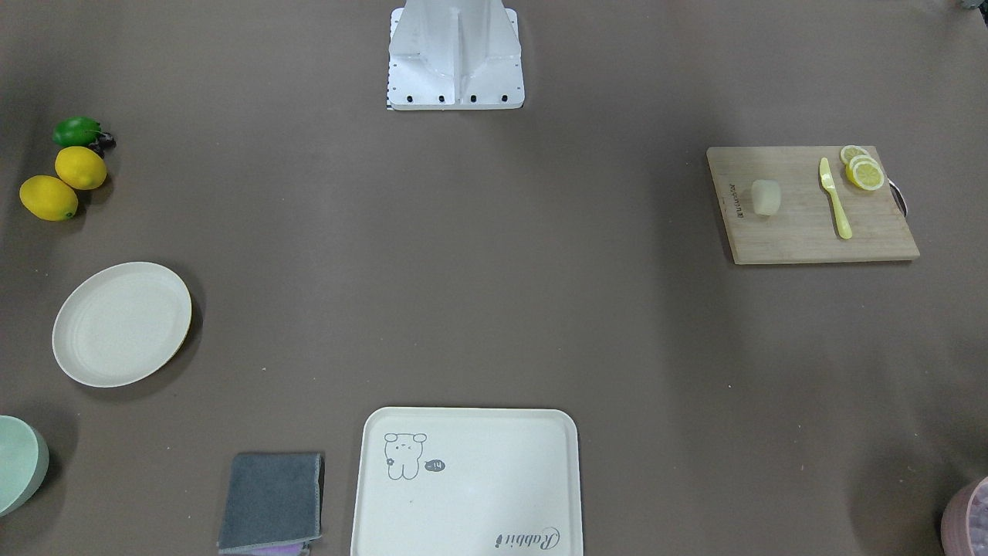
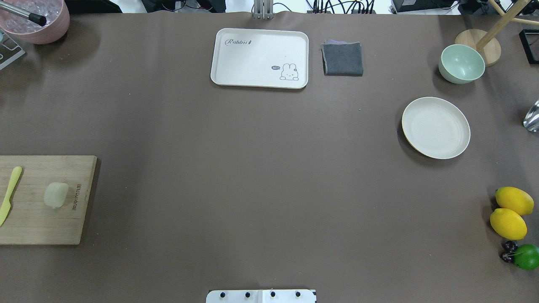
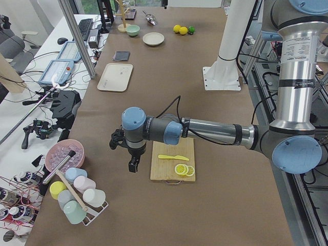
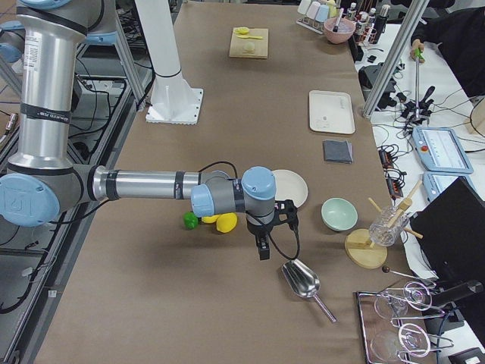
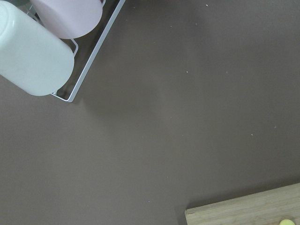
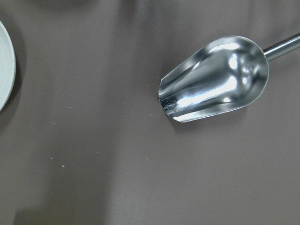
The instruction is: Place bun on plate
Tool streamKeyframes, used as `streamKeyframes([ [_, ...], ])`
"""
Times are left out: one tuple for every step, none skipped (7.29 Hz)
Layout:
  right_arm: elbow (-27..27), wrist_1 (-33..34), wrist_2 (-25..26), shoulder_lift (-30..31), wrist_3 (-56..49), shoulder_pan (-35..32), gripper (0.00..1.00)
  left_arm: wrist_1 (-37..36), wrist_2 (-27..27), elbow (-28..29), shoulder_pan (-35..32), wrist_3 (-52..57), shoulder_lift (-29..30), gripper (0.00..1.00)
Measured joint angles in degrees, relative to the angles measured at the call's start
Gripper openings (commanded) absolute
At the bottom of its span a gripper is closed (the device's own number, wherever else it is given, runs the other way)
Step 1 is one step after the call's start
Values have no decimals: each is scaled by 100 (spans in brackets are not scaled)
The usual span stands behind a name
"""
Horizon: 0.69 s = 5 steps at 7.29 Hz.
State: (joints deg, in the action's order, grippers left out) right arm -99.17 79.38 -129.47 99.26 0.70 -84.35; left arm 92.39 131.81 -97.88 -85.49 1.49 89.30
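The pale bun (image 1: 766,197) (image 2: 56,194) (image 4: 250,47) lies on a wooden cutting board (image 1: 810,207) (image 2: 42,200) on the robot's left side. Far across the table, the round cream plate (image 1: 122,323) (image 2: 436,127) (image 3: 153,38) (image 4: 292,187) sits bare. My left gripper (image 3: 134,164) hangs fingers-down over the table just beside the board's outer edge, seen only in the exterior left view, and I cannot tell its state. The right gripper (image 4: 263,250) hovers between the plate and a metal scoop (image 4: 303,280) (image 6: 215,79), and I cannot tell its state either.
A yellow knife (image 1: 835,198) and lemon slices (image 1: 863,170) share the board. Two lemons (image 2: 510,212) and a lime (image 2: 526,256) lie near the plate, with a mint bowl (image 2: 461,63) beyond it. A rabbit tray (image 2: 260,58), grey cloth (image 2: 342,58) and cup rack (image 3: 77,197) line the far side.
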Motion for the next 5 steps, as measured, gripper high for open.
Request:
streamKeyframes([
  [0, -4, -5, -3, 1, -1, 100, -93, 0, -86, -1, 1, -13, 98],
  [1, -4, -7, -14, 5, -2, 100, -112, -3, -106, 2, 1, -33, 98],
  [-3, -2, -19, -19, 7, -2, 100, -111, -1, -120, 7, 1, -51, 98],
  [-15, -2, -43, -16, 8, 0, 100, -105, 6, -124, 17, 1, -68, 98],
  [-23, -3, -56, -8, 9, 3, 100, -92, 9, -123, 26, -1, -98, 98],
])
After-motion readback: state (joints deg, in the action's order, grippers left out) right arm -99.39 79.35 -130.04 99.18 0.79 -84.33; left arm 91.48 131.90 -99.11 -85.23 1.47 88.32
